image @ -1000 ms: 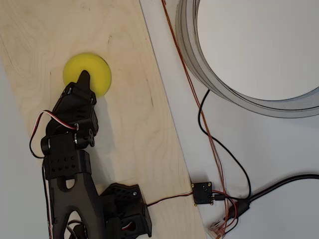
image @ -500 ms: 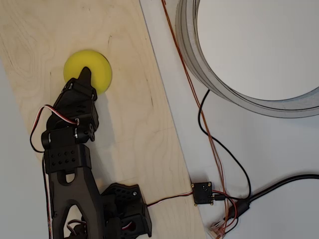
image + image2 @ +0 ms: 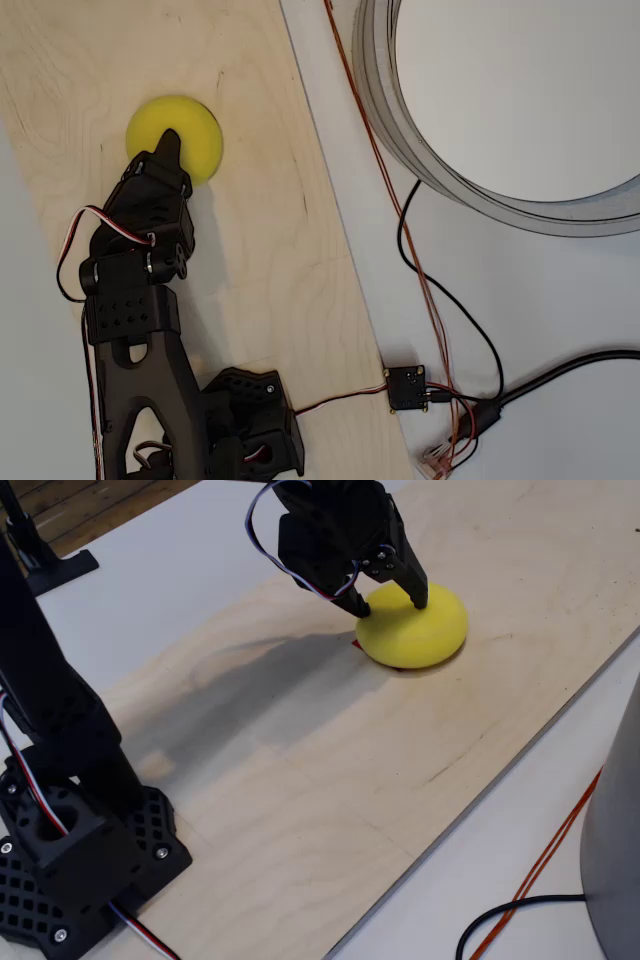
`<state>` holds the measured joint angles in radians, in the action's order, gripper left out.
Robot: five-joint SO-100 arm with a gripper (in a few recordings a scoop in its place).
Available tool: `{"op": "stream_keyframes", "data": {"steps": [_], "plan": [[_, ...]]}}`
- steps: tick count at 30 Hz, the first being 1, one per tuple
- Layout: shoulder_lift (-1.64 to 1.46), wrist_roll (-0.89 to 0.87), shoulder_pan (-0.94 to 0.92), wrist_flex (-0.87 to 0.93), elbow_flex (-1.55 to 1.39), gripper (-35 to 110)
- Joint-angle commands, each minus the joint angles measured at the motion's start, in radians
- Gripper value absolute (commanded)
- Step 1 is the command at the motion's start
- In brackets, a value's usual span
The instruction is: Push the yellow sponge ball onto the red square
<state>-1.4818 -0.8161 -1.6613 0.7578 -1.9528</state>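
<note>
The yellow sponge ball (image 3: 183,128) (image 3: 420,630) lies on the pale wooden board (image 3: 260,240). My black gripper (image 3: 167,148) (image 3: 388,600) leans over the ball's near side, open. In the fixed view one fingertip (image 3: 421,597) rests on top of the ball and the other (image 3: 357,606) sits at its left edge. Of the red square, a thin sliver (image 3: 356,645) peeks out from under the ball's left edge; the ball hides the rest.
The arm's base (image 3: 235,425) (image 3: 70,870) stands at the board's near end. A large grey ring (image 3: 400,120) lies on the white table beside the board. Black and orange cables (image 3: 440,300) and a small connector board (image 3: 407,387) lie near it.
The gripper has pushed a little further up the board in the overhead view, and the ball has shifted slightly with it.
</note>
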Motion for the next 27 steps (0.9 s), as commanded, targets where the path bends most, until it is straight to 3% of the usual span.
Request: {"op": "stream_keyframes", "data": {"steps": [1, 27], "plan": [[-0.012, -0.012, -0.005, 0.002, 0.046, 21], [-0.120, -0.074, 0.054, 0.037, -0.064, 21]]}}
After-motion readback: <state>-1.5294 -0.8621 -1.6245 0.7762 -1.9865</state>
